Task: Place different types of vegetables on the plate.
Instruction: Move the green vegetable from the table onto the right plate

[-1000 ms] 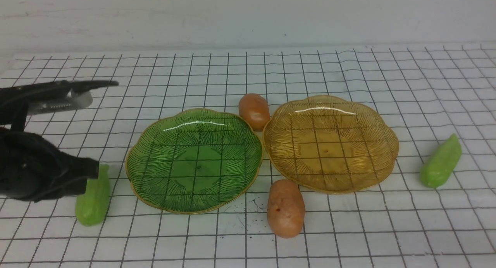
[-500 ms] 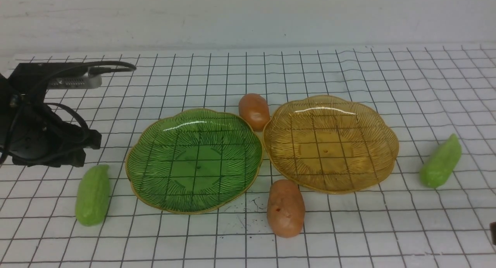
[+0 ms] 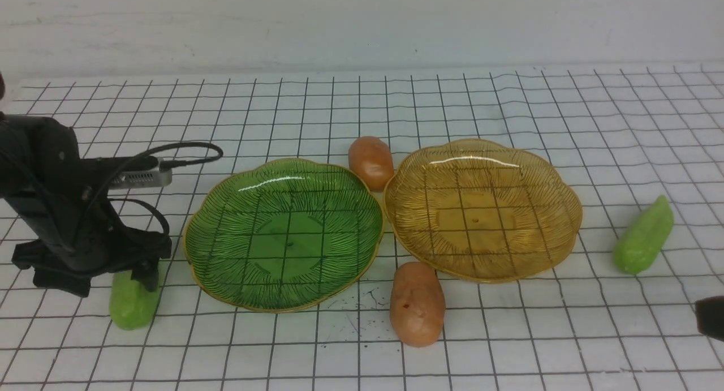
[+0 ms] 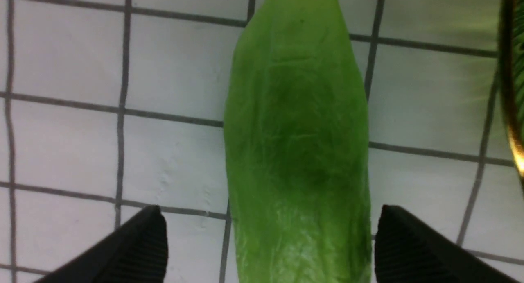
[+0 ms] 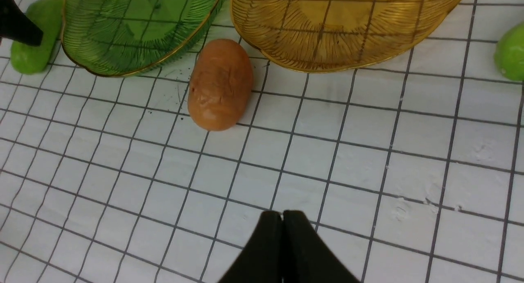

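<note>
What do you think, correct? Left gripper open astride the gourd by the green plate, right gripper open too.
One error: the right gripper is shut, fingers pressed together in the right wrist view. The left gripper is open astride the gourd beside the green plate.

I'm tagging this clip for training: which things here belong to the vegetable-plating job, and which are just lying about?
Job: left gourd, right gourd, far potato, near potato, green plate, amber plate, left gripper (open, astride the left gourd), right gripper (shut).

Just there: grid-lined table cover, dark specks on it.
</note>
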### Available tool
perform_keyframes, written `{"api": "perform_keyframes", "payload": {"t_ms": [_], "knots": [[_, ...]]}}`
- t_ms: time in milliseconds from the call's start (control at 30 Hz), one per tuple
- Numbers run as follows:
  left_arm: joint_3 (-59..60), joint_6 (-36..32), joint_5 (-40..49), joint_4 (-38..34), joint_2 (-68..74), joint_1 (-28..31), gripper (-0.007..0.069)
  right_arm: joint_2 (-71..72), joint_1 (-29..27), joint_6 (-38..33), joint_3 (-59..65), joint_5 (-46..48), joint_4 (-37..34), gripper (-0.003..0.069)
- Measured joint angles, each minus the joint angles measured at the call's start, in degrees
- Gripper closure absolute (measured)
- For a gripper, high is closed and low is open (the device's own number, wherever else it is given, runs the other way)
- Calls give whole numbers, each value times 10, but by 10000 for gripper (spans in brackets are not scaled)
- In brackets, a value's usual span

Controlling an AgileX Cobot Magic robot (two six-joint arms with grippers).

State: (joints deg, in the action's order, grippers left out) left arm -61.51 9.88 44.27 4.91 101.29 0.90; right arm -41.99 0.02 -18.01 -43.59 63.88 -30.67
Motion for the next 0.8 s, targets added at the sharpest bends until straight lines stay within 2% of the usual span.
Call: {"api": "perform_keyframes", "payload": {"t_ms": [167,200,267,400,500,567,600,667,700,767,800], "knots": [[-1,2,-5,2,25,0,83,0,0,0,0,-4,0,674],[-1,5,-5,2,30,0,157,0,0,0,0,-4,0,674],[-4,6,-1,4,30,0,251,0,0,0,0,-4,2,674],[-29,6,47,9,15,0,242,0,0,14,0,-16,36,674],[-66,-3,101,10,-14,-2,242,-5,0,53,0,-29,107,674],[-95,-8,128,4,-48,-11,242,-25,-9,119,0,-46,187,674],[-107,-9,129,-3,-61,-15,242,-32,-13,135,0,-55,205,674],[-129,-12,126,-22,-80,-35,242,-51,-27,169,0,-72,238,674],[-160,-25,116,-55,-96,-64,242,-86,-44,191,-3,-91,262,674],[-178,-39,110,-76,-101,-93,242,-108,-55,196,-9,-95,263,674],[-208,-55,107,-106,-101,-133,242,-141,-67,201,-21,-96,258,674]]}}
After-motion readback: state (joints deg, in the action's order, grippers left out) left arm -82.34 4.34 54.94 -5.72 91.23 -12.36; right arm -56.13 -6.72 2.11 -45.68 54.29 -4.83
